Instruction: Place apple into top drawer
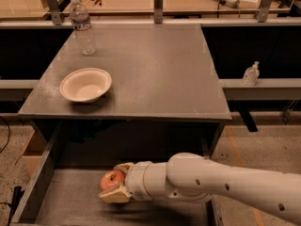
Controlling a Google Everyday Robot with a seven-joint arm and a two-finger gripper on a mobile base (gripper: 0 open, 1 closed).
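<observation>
The red-orange apple point(112, 179) lies between the tan fingers of my gripper point(115, 182), inside the open top drawer point(70, 201). The gripper is opening around the apple, one finger behind it and one below in front. The apple rests on the drawer's flat grey bottom, near the middle. My white arm point(221, 182) reaches in from the lower right. The drawer is pulled out below the tabletop's front edge; its left wall point(35, 185) shows.
On the grey tabletop point(155, 74) stand a white bowl point(85, 84) at the front left and a clear water bottle point(83, 26) at the back left. A small bottle point(250, 73) sits on a ledge at the right. A workbench with tools runs behind.
</observation>
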